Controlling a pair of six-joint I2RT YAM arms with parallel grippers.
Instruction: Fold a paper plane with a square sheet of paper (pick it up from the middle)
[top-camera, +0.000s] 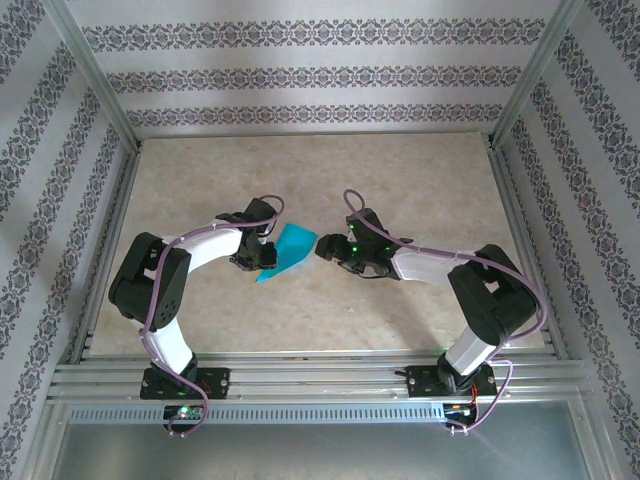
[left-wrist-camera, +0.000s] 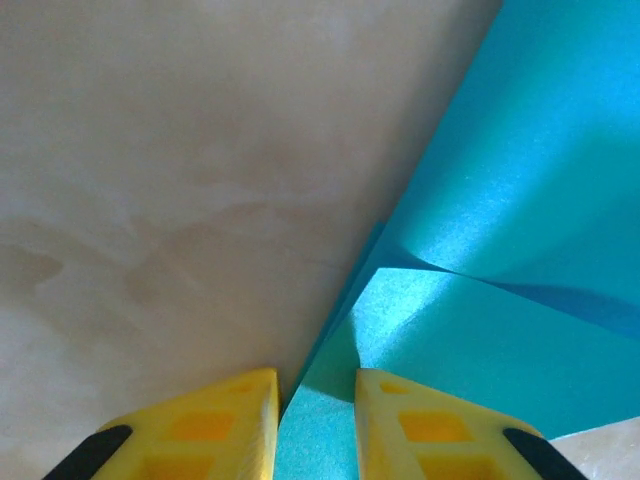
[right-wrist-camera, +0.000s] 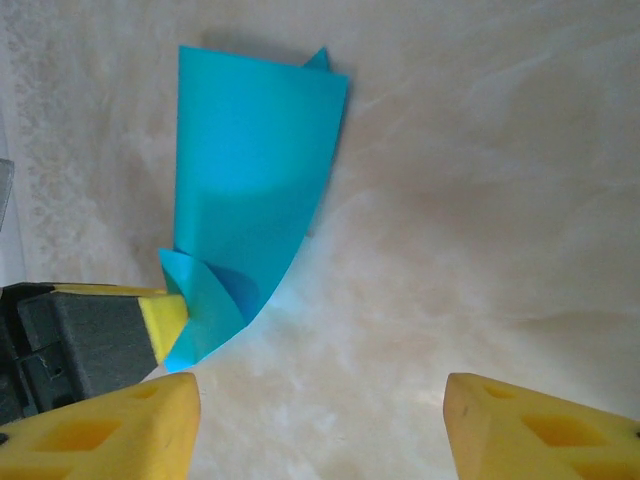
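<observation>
**Operator:** Where is the square sheet of paper lying, and why there?

**Technician:** The square sheet of paper (top-camera: 292, 248) is lying on the table (top-camera: 400, 180), midway between the two arms. That position is probably letting both arms share the fold. The sheet is partly folded. One flap is curving up off the surface, and a small corner is turning over on the left-arm side.

**Operator:** What is the left gripper doing?

**Technician:** The left gripper (left-wrist-camera: 317, 425) is straddling that turned corner. Its jaws are drawn narrow, and the paper edge is running between its yellow fingers (left-wrist-camera: 235, 420). This placement is most likely serving to pin the crease. A slim gap is showing, so I cannot tell whether the pads are actually pressing the paper.

**Operator:** And the right gripper?

**Technician:** The right gripper (right-wrist-camera: 320, 430) is standing released, with its jaws wide and nothing between them. It is facing the sheet from the opposite side, just clear of it, apparently positioned to take the free edge.

**Operator:** Item count?

**Technician:** I am counting one sheet, not yet forming a dart. There are two arms and two grippers, each gripper showing two yellow fingers.
</observation>
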